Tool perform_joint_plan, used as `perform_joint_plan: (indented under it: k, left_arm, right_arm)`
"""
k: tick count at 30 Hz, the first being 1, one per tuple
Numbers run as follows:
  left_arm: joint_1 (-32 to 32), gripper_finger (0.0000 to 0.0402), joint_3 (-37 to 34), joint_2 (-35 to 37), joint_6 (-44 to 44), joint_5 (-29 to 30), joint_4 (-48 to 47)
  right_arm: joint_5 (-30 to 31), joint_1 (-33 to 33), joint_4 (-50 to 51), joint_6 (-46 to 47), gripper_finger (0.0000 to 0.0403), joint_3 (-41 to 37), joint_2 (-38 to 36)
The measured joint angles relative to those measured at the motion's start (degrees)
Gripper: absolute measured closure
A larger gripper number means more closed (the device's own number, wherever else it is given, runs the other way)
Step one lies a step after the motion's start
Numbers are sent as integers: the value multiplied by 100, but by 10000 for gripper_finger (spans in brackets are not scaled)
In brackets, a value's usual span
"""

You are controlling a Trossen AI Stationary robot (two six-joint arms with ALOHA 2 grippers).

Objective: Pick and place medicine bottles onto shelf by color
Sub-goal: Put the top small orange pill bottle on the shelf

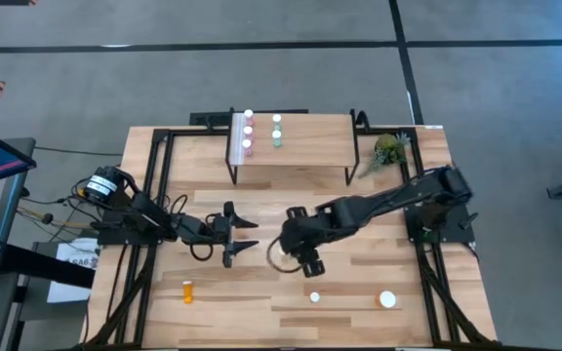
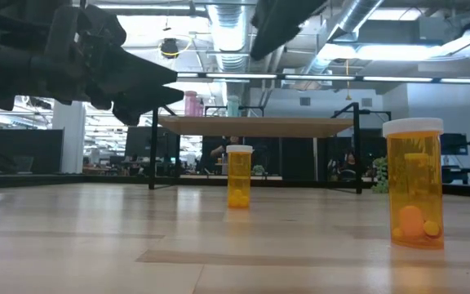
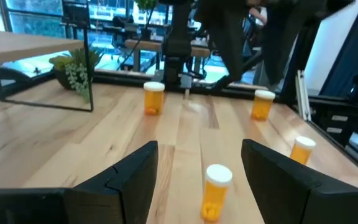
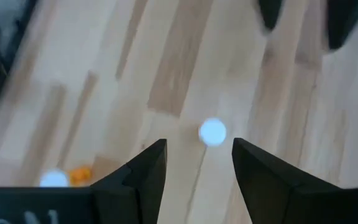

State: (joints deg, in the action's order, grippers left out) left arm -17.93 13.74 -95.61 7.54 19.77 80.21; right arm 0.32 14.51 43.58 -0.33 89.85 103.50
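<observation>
At the far edge of the table (image 1: 213, 297) I see the shelf (image 1: 305, 141), a small wooden board on black legs. Five bottles stand on its left part: three pink ones (image 1: 248, 131) in a line by the left edge and two teal ones (image 1: 277, 131) just to their right. A small green plant (image 1: 388, 149) sits on the table just right of the shelf.

Five orange bottles are on the open tabletop. One lies far left near the front edge (image 1: 187, 291), one small one stands near the front middle (image 1: 314, 297), a wider one stands to its right (image 1: 387, 299), one stands between the two grippers (image 3: 215, 191), and one stands under the right arm.

My left gripper (image 1: 243, 237) hovers left of centre, fingers spread and holding nothing; its wrist view shows the orange bottle directly ahead between the open fingers. My right gripper (image 1: 305, 261) hangs over the middle of the table, pointing down, fingers also spread and empty, with a white cap (image 4: 212, 132) visible below, between them. I cannot tell from that view which bottle it is.
</observation>
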Motion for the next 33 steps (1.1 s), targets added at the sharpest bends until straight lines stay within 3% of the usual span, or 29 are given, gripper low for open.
perform_joint_plan:
  k: [4,9,21,33]
  left_arm:
    - [4,180,0,0,6,0,21]
    - [15,180,13,2,-48,425,184]
    - [20,180,13,2,-167,487,158]
    - [20,180,13,2,-88,462,111]
  right_arm:
    - [-4,1,-1290,225,205,-1122,-616]
    - [-4,1,-2519,440,206,-1997,-733]
    - [-26,-71,-2915,396,204,-2042,63]
    - [-26,-352,-3277,440,200,-2042,82]
